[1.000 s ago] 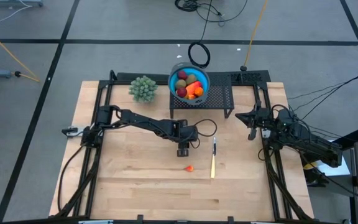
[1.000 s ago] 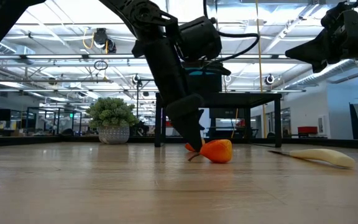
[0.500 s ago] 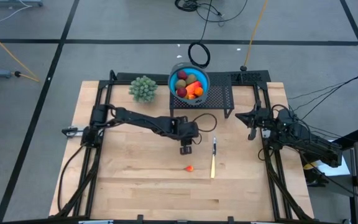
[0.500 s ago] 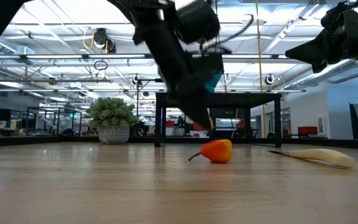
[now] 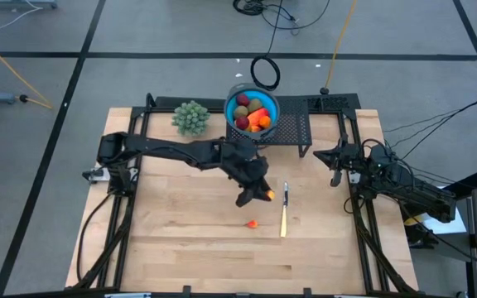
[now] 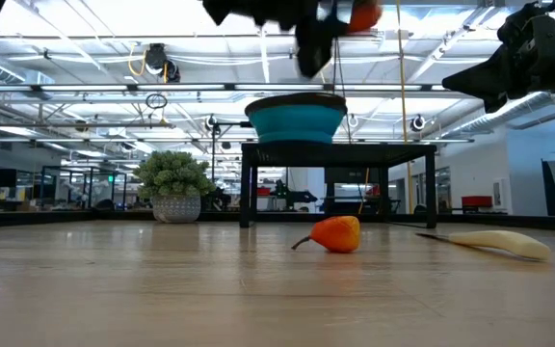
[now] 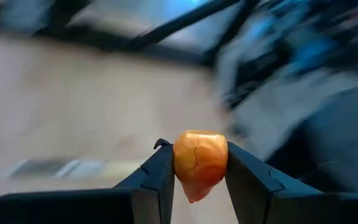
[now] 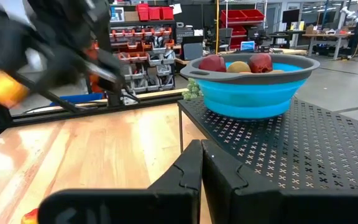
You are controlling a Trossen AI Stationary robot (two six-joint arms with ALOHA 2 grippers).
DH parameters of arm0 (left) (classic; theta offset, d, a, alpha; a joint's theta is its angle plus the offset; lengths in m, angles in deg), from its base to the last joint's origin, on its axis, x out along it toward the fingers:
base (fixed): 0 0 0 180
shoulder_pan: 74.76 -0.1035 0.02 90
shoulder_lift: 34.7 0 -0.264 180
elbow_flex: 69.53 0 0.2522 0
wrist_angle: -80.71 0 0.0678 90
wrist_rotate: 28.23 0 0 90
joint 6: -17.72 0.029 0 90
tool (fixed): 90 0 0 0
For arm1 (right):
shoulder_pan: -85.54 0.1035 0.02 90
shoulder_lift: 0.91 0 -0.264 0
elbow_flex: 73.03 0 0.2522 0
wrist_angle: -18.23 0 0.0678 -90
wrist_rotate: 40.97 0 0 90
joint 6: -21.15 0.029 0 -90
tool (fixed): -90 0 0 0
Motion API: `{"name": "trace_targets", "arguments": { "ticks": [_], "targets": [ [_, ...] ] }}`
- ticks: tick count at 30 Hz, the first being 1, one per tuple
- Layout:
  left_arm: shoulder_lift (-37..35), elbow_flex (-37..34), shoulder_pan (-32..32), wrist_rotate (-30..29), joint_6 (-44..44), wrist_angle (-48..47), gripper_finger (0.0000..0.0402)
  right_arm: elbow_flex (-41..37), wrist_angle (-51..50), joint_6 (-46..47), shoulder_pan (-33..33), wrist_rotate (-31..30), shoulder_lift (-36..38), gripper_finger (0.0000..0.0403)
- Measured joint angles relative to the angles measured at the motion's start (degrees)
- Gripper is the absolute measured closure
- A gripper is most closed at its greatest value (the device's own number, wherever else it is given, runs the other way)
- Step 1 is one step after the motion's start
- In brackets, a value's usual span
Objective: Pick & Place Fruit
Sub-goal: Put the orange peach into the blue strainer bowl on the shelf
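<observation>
1. One small orange toy fruit point(image 7: 199, 163) pinched in my left tool point(image 7: 197, 171), mid-air beside the blue bowl point(image 5: 252, 109); narrow grip, I judge it could slip.
2. Right tool point(image 8: 201, 163) pressed together, parked.

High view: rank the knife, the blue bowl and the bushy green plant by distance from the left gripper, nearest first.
Measured from the left gripper, shut on a small orange fruit:
1. Thin knife with pale yellow handle, lying on the wooden table just to the gripper's right.
2. Blue bowl of fruit, on the black rack at the table's far edge.
3. Pale green bushy ball plant, at the far edge, left of the bowl.
</observation>
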Motion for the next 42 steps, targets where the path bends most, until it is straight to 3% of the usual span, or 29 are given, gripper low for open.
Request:
{"name": "trace_targets", "arguments": {
  "ticks": [6, 20, 35, 42],
  "targets": [
    [0.0, 0.0, 0.3, 15.1, -10.1, 20.6, 0.0284, 0.0, -0.1, 0.0, 0.0, 0.0, 0.0, 0.0403],
    [-0.1, 0.0, 0.7, 24.1, -24.3, 50.2, 0.0284, 0.0, -0.1, 0.0, 0.0, 0.0, 0.0, 0.0403],
    [0.0, 0.0, 1.8, 25.5, -25.2, 51.1, 0.0284, 0.0, -0.1, 0.0, 0.0, 0.0, 0.0, 0.0403],
    [0.0, 0.0, 1.5, 21.7, -22.1, 36.4, 0.0284, 0.0, -0.1, 0.0, 0.0, 0.0, 0.0, 0.0403]
  ]
}}
